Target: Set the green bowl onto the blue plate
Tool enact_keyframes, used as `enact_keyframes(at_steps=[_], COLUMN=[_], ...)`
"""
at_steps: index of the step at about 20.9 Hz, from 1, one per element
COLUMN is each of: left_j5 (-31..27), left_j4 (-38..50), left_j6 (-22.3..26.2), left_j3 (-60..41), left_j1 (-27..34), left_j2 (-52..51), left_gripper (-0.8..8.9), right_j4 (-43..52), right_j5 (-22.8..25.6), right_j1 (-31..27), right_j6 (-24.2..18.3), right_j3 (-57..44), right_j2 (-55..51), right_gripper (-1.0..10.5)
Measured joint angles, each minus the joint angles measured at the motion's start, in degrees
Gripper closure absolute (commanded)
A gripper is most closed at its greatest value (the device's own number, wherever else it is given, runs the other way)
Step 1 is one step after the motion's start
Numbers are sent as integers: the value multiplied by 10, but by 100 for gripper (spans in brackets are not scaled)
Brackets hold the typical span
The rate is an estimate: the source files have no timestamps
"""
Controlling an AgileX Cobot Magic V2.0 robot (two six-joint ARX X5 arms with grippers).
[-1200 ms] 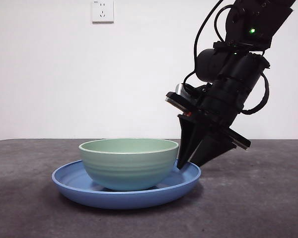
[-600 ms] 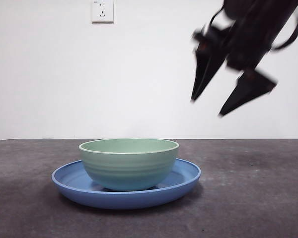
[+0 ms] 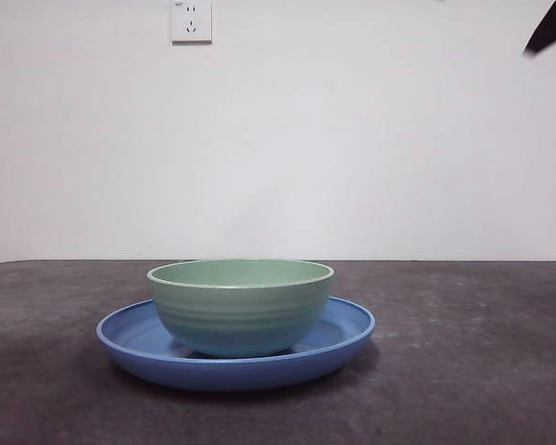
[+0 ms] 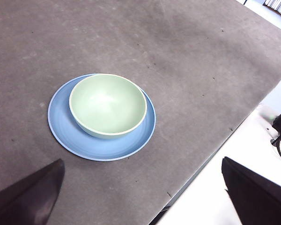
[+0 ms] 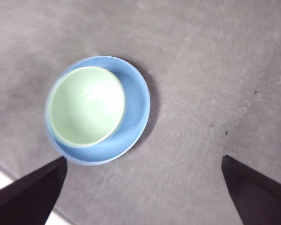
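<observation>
Grey table (image 3: pixel 463 371): bowl (image 3: pixel 241 306) sits off-centre on plate (image 3: pixel 347 336); both grippers (image 4: pixel 140 197) (image 5: pixel 143 197) gape empty above, so tipping looks unlikely.

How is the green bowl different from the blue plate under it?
The green bowl is narrower, deeper and pale sage with faint ridges; the blue plate is wider, shallow and glossy blue. The bowl sits on the plate, off-centre; the plate lies on the table. Both are round and upright.

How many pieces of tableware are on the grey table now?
2: a pale green round bowl sits inside a wide glossy blue plate, set off-centre in it. Nothing else appears on the grey table.
</observation>
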Motion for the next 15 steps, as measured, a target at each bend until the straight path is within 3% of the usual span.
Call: enact_keyframes(at_steps=[6, 15], left_j5=[0, 0], left_j4=[0, 0], left_j6=[0, 0], left_j3=[0, 0], left_j1=[0, 0], left_j2=[0, 0], left_gripper=[251, 251], right_j4=[-33, -2], right_j5=[21, -14], right_j1=[23, 25], right_j6=[-5, -2], right_j3=[-18, -234], right_j2=[-168, -384], right_gripper=[360, 361])
